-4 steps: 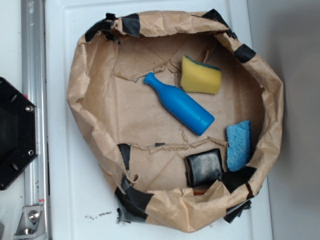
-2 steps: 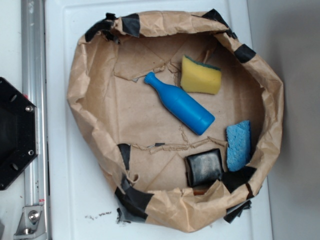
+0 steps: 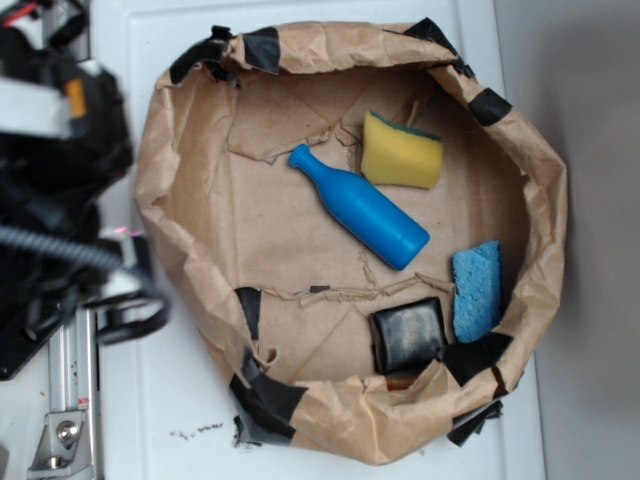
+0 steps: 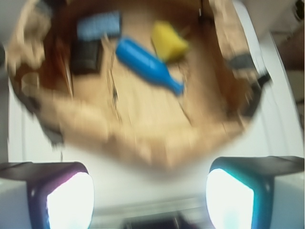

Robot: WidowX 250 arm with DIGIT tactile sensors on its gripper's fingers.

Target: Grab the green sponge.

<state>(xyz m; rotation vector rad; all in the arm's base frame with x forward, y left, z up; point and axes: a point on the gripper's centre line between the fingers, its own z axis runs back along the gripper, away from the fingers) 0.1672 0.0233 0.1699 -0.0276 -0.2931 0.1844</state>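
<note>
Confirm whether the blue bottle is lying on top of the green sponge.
No. In the exterior view the blue bottle lies beside the green sponge, its neck pointing past the sponge's left edge, not resting on it.

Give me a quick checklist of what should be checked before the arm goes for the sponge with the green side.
1. Green sponge in plain sight, nothing lying on it: ok.
2. Blue bottle lies close beside it, a narrow gap showing; could get bumped: not ok.
3. Gripper jaws spread wide, nothing between them: ok.
4. Gripper above the sponge: not ok, it sits outside the paper bag's rim.
5. Right sponge chosen, not the blue sponge: cannot tell yet.
6. Wrist picture sharp enough to aim: not ok, blurred.
</note>
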